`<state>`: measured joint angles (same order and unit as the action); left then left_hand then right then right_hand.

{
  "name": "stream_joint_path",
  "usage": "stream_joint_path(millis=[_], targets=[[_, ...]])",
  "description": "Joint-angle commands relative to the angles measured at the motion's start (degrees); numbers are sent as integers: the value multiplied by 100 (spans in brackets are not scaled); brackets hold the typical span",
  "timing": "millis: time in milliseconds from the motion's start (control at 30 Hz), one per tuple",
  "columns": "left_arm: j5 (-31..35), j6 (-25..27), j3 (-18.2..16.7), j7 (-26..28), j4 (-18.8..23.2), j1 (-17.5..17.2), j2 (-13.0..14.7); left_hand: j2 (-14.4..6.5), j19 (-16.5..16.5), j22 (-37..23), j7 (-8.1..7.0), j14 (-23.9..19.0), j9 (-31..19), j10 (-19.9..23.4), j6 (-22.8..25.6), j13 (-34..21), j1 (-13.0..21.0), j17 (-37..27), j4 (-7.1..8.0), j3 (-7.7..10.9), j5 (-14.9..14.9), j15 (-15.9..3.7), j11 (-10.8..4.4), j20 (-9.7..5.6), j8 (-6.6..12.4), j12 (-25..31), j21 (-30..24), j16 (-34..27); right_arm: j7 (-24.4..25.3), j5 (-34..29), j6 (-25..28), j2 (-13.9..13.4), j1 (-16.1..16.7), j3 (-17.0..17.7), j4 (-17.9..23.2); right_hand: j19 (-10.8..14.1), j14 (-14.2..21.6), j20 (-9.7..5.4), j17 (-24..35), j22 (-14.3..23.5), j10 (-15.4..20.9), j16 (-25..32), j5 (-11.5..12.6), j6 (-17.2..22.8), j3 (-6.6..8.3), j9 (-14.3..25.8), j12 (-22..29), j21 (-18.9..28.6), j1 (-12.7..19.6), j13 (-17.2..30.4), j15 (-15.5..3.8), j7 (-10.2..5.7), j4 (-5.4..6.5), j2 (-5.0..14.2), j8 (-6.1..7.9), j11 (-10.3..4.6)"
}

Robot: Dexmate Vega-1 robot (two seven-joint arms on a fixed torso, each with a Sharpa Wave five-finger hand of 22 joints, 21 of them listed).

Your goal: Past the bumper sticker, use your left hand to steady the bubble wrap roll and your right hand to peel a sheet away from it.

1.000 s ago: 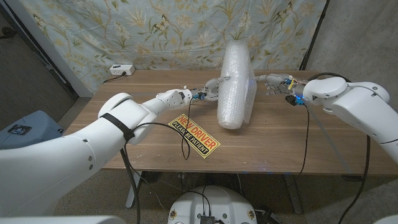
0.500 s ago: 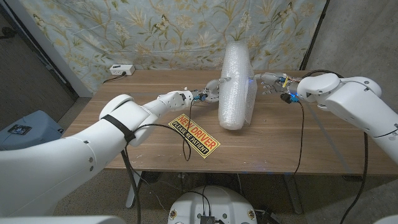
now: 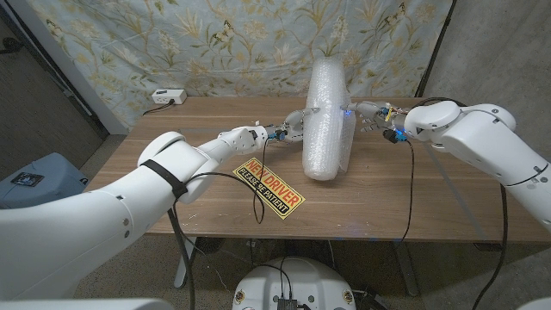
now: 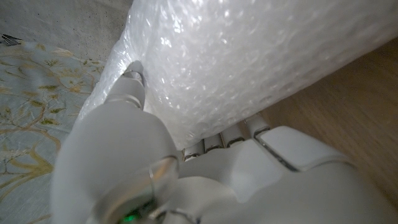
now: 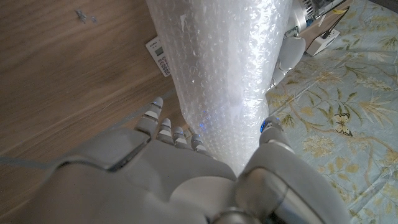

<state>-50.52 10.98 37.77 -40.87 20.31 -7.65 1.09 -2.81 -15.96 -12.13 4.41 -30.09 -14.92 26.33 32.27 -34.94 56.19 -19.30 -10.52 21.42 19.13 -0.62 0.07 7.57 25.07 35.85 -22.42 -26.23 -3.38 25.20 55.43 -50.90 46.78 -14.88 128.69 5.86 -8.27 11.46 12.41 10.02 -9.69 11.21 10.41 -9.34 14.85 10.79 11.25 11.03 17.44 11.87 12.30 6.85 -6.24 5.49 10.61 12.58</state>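
Floral backdrop cloth (image 3: 232, 43) behind a wooden table (image 3: 181, 129), with a white power strip (image 3: 168, 96) near the far left corner. Bubble wrap roll (image 3: 327, 116) upright at mid-table, past the yellow bumper sticker (image 3: 273, 189) that lies flat nearer the front edge, well apart from the roll's base.

From the head view: left hand (image 3: 291, 125) against the roll's left flank, partway up; right hand (image 3: 372, 113) at the opposite flank, touching or just beside the wrap near its upper half. Too small there to read how the fingers sit.

From the left wrist view: left hand (image 4: 186, 162) clasping the roll (image 4: 249, 56), thumb laid up along the bubbled surface and fingers (image 4: 214, 142) tucked under its curve against the plastic. Bare wood visible to one side.

From the right wrist view: right hand (image 5: 205, 174) spread around the roll (image 5: 230, 81), thumb on one side and fingers (image 5: 165, 130) on the other, tips at the wrap's surface. No sheet is pinched, at most merely touched. Also visible here past the roll: the left hand's white shell (image 5: 289, 53), the power strip (image 5: 326, 40), and a small printed label (image 5: 160, 57) on the wood beside the roll.
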Motion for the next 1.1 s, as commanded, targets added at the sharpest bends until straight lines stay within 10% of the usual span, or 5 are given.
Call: stream_joint_path(millis=[33,1100], targets=[[-3,-6,33,-77,19,-9,18,-280,-11,-21,-54,-28,-749,92,391,-16,361,-2,96,163,56,16,-44,25,313,23,-47,-7,42,-94,171,-1,-373,-425,-171,-77,-110,17,22,9,-241,33,64,-617,-80,21,30,27,-146,25,17,512,25,17,10,11],[-47,-115,23,-69,104,-78,45,-268,-20,-25,-59,-38,-804,114,399,-66,415,-39,105,197,188,9,-49,15,331,-13,-80,-39,303,-394,914,367,-913,-1057,-314,-97,-230,38,20,12,-437,60,79,-839,-136,21,64,48,-279,26,18,511,-20,140,49,12]])
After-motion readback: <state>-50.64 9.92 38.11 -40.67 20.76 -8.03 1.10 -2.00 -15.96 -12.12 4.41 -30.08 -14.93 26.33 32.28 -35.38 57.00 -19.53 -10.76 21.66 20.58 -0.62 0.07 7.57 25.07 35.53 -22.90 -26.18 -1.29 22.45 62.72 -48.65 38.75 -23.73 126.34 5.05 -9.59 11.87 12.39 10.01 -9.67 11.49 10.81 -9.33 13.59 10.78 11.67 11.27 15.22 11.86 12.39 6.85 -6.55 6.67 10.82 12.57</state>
